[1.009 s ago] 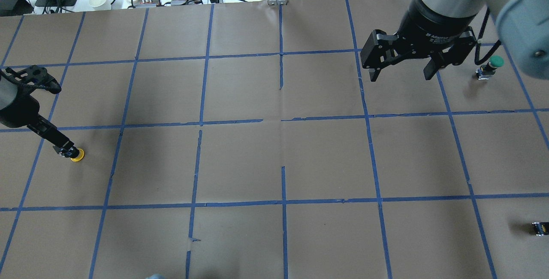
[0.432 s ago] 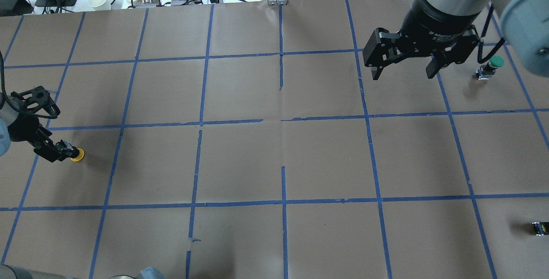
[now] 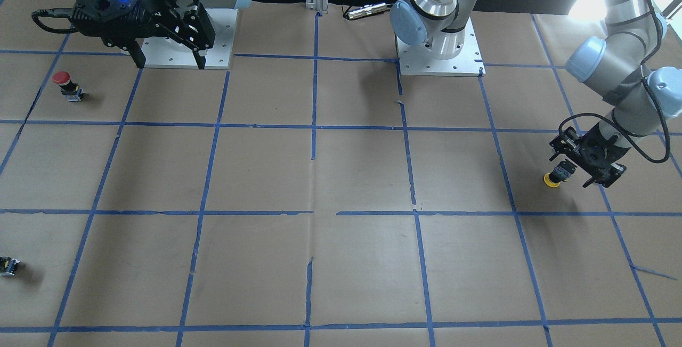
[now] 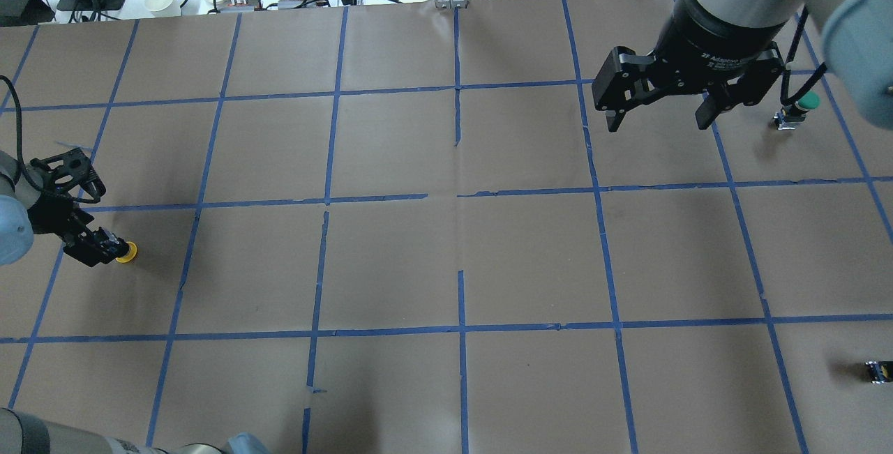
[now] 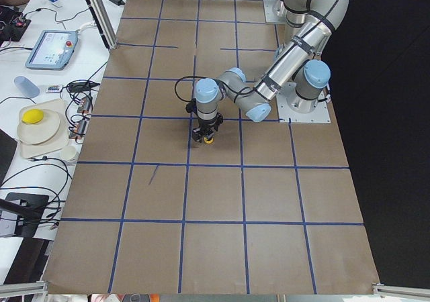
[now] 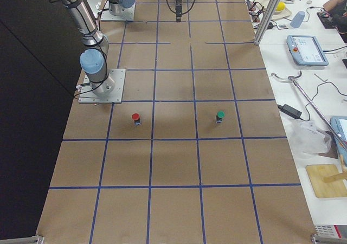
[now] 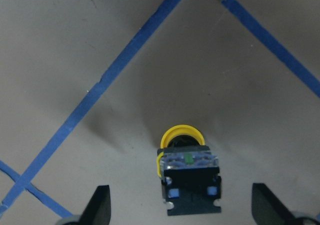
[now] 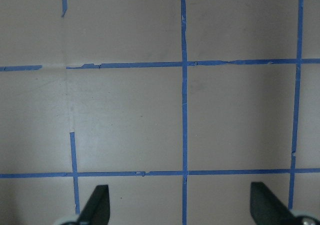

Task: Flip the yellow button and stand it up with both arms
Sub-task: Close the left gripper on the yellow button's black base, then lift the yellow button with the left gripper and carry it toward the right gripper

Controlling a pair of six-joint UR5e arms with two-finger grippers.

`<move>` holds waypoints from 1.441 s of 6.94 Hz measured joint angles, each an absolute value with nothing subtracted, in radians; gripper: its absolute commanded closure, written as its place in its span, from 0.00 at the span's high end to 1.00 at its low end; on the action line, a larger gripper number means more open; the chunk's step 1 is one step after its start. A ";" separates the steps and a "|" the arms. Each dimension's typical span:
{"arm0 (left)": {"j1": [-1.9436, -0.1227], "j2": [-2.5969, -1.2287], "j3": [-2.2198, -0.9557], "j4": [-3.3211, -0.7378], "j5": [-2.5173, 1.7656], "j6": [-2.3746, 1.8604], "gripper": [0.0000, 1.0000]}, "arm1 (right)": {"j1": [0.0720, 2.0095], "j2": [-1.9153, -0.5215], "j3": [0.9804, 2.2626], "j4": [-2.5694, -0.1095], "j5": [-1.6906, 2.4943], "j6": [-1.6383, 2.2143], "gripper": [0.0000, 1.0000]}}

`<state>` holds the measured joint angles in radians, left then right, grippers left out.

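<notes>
Yellow button [image 3: 555, 175]: cap down on the bench [image 4: 446, 259], black switch body uppermost, in a grid square at the robot's left edge.

Left gripper [image 7: 180, 195]: low over the button, fingers spread, one on each side. The wrist view shows a gap on both sides.

Right gripper [image 4: 657, 119]: raised over the far right of the bench, fingers spread. A green button [image 4: 802, 104] stands near it.

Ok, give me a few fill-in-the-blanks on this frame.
The left gripper is ___ around the yellow button.
The right gripper holds ___.
The red button stands upright; the third button has a ___ cap.
Missing: open; nothing; green.
</notes>
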<state>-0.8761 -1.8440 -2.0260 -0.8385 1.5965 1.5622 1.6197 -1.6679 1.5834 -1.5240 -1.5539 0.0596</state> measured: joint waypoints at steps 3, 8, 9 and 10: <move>-0.878 -1.845 -2.027 -0.837 1.585 1.568 0.52 | 1.621 -1.669 1.584 -1.525 -1.554 0.060 1.00; -0.887 -1.801 -2.008 -0.927 1.574 1.532 0.17 | 1.624 -1.669 1.585 -1.528 -1.553 0.060 1.00; -0.905 -1.756 -1.984 -1.035 1.530 1.484 0.17 | 1.623 -1.669 1.584 -1.528 -1.553 0.061 1.00; -0.939 -1.697 -1.955 -1.177 1.455 1.407 0.17 | 1.619 -1.668 1.581 -1.528 -1.553 0.064 1.00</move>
